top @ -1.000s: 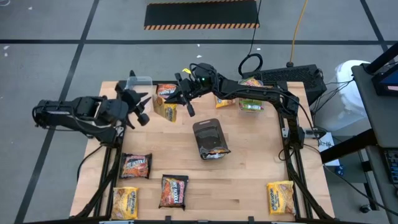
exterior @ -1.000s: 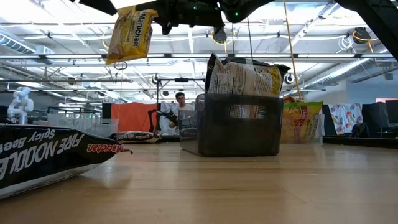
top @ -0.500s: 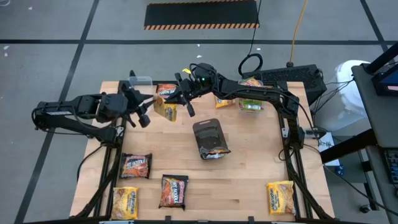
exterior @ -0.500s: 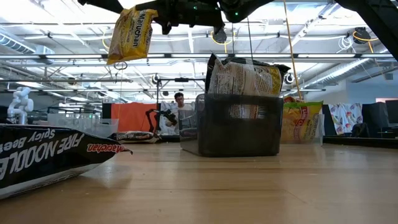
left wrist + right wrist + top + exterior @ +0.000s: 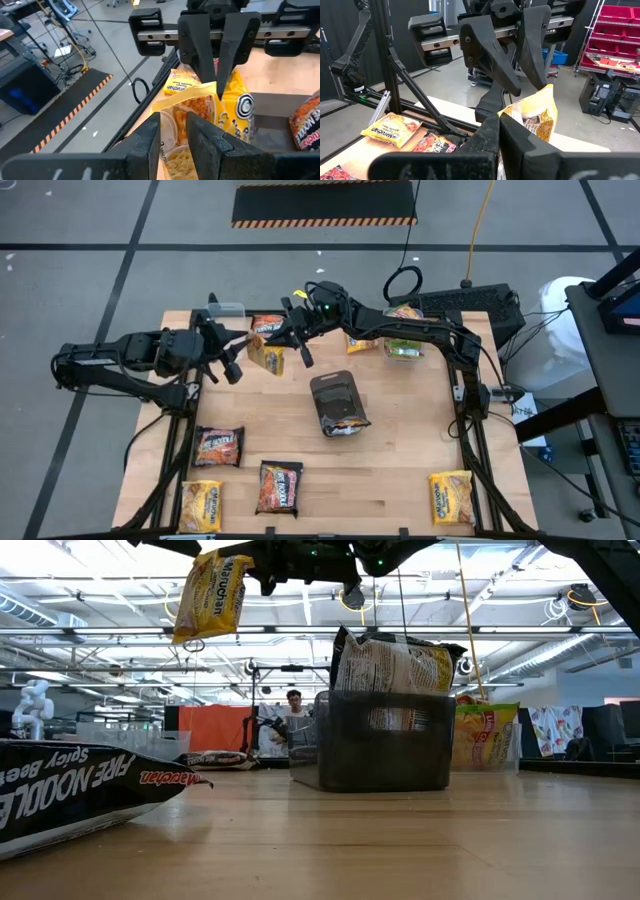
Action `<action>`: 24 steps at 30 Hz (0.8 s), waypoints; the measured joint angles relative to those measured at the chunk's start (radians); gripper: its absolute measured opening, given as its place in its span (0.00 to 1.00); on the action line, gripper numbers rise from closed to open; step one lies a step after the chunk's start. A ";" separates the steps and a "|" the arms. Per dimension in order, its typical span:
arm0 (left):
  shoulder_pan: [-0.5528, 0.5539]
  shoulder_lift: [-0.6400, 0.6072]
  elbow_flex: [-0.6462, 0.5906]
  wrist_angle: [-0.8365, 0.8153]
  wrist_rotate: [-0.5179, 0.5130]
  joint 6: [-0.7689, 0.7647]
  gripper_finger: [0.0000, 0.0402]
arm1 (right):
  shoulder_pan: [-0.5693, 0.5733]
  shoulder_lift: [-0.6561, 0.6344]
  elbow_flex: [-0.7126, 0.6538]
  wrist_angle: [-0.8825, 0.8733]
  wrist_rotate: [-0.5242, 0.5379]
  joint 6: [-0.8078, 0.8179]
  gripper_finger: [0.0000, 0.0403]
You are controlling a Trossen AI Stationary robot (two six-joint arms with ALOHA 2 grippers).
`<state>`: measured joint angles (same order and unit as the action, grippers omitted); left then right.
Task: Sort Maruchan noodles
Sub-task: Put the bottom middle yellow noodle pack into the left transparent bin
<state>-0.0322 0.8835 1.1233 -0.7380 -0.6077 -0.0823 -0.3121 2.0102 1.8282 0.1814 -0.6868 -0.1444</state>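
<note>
A yellow Maruchan noodle packet (image 5: 266, 358) hangs high over the far-left part of the table, with my right gripper (image 5: 285, 342) shut on it. My left gripper (image 5: 232, 360) is open and faces it from the table's left. Its fingers (image 5: 150, 137) stand on either side of the packet's near edge (image 5: 175, 131); touch cannot be told. More packets lie flat: dark ones (image 5: 218, 445) (image 5: 280, 485), yellow ones (image 5: 200, 505) (image 5: 450, 498). Another packet (image 5: 345, 420) stands in the dark grey tray (image 5: 325, 385). My right gripper pinches the yellow packet's sealed top edge (image 5: 202, 91) between its two fingers (image 5: 227, 47). The fingers come in about level from the table's right. The packet (image 5: 210, 595) hangs below them, tilted, well clear of the table. My left gripper: whether its fingers touch the packet cannot be told.
The dark tray (image 5: 385, 740) stands mid-table. A dark packet (image 5: 268, 325) lies at the far edge beside a clear tub (image 5: 227, 309). More packets (image 5: 400, 342) sit at the far right. Bare wood lies between the tray and the near packets.
My left gripper has turned a little toward the hanging yellow packet and stayed open. My right gripper has kept still with the packet.
</note>
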 joint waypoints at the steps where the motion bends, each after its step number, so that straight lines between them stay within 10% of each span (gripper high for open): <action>1: 0.000 0.000 0.000 -0.001 -0.011 -0.004 0.25 | 0.000 0.000 0.000 0.000 0.000 0.000 0.00; 19: 0.010 0.009 0.000 -0.029 -0.103 -0.015 0.25 | 0.000 0.000 0.000 0.000 0.000 0.001 0.00; 24: 0.062 0.045 0.000 -0.053 0.018 -0.061 0.25 | 0.001 0.000 0.000 0.000 0.000 0.001 0.00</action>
<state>0.0300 0.9284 1.1236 -0.7912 -0.5894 -0.1434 -0.3115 2.0102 1.8282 0.1810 -0.6868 -0.1432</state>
